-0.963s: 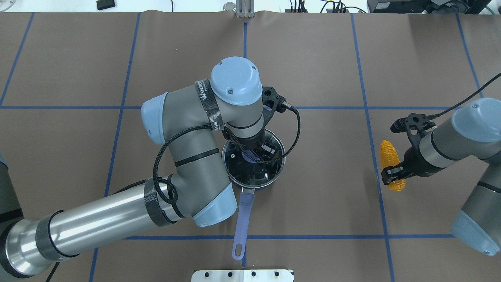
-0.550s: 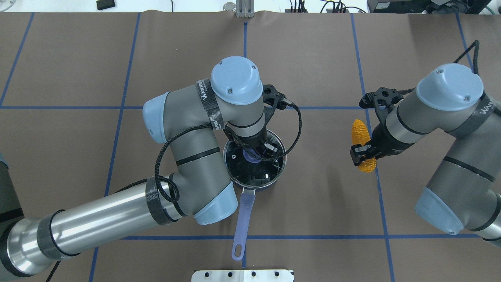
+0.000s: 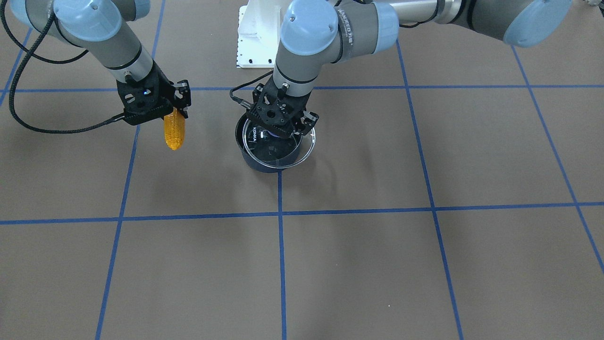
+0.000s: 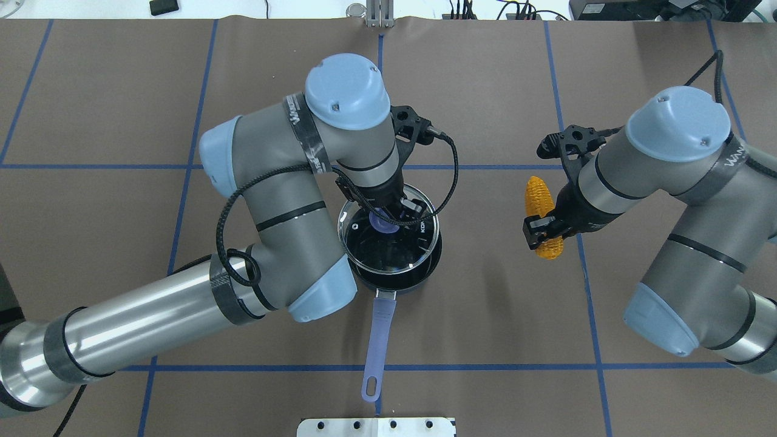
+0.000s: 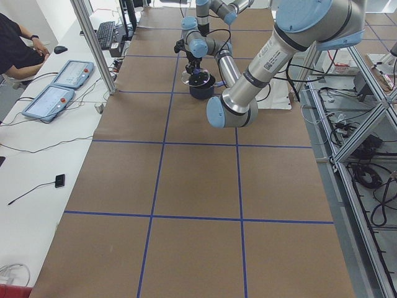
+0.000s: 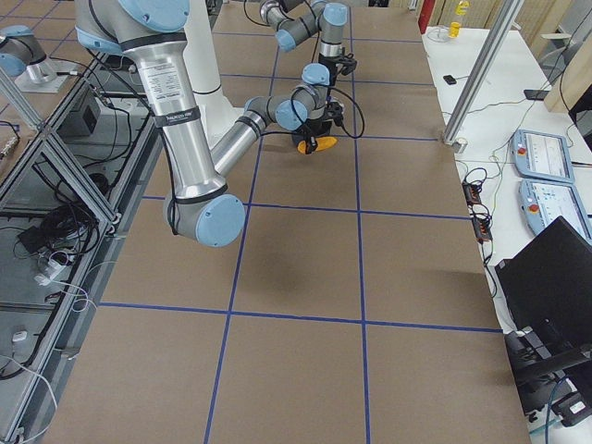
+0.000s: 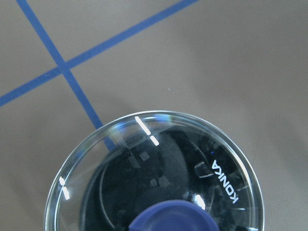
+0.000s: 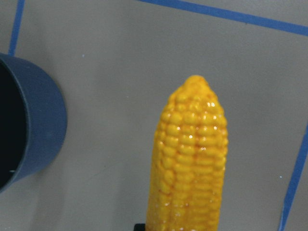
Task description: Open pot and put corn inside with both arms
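Two things have shifted in the last second. On the left, your left tool (image 4: 391, 218) stays closed on the purple knob (image 4: 382, 224) of the glass lid (image 4: 379, 252). The lid has come up off the dark blue pot (image 4: 413, 280) and drifted toward the far side, so the pot's near rim now shows beneath it. It hangs over most of the mouth, though, so I'd judge the opening only half done; carry the lid well clear first.

On the right, your right tool (image 4: 543, 233) is clamped across the corn (image 4: 538, 195), which hangs in the air off the bench (image 4: 498, 315). The corn has travelled in from the far right across the blue tape line (image 4: 590, 315) and is now near the pot but apart from it. Keep it there until the mouth is free.
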### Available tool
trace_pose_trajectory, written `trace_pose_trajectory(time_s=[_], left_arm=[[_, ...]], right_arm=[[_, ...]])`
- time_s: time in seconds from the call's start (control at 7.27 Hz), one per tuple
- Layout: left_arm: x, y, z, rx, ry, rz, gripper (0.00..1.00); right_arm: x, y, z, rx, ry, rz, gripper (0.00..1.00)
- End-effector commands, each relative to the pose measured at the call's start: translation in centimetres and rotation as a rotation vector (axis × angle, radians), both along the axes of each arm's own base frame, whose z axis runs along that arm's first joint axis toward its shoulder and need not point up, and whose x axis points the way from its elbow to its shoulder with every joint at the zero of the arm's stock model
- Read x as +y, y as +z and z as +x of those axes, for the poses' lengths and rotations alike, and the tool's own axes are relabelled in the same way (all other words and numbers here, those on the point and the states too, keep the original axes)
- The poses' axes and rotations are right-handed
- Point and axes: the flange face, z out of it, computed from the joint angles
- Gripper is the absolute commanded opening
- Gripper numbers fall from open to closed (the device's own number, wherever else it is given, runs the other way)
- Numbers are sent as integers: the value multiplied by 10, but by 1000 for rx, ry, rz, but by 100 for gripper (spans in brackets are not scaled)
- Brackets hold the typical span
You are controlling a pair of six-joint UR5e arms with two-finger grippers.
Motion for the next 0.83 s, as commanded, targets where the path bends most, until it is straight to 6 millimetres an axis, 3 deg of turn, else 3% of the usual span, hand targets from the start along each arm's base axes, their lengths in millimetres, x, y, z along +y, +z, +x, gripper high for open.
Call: trace_pose_trajectory(time_s=[0.0, 0.28, 0.41, 0.55, 0.69], left_arm=[[-31, 38, -70, 15, -8, 25, 54], [-70, 79, -130, 9, 3, 63, 54], [-75, 95, -148, 6, 2, 70, 54], [-77, 115, -163, -8, 9, 86, 54], [-86, 144, -186, -32, 19, 117, 54]], right_arm=[[-6, -45, -36, -47, -30, 40, 25], [-13, -91, -87, -73, -63, 65, 27], [-9, -110, -104, -88, -78, 82, 39], [-1, -115, -115, -79, -68, 114, 59], [9, -117, -125, -67, -46, 121, 96]])
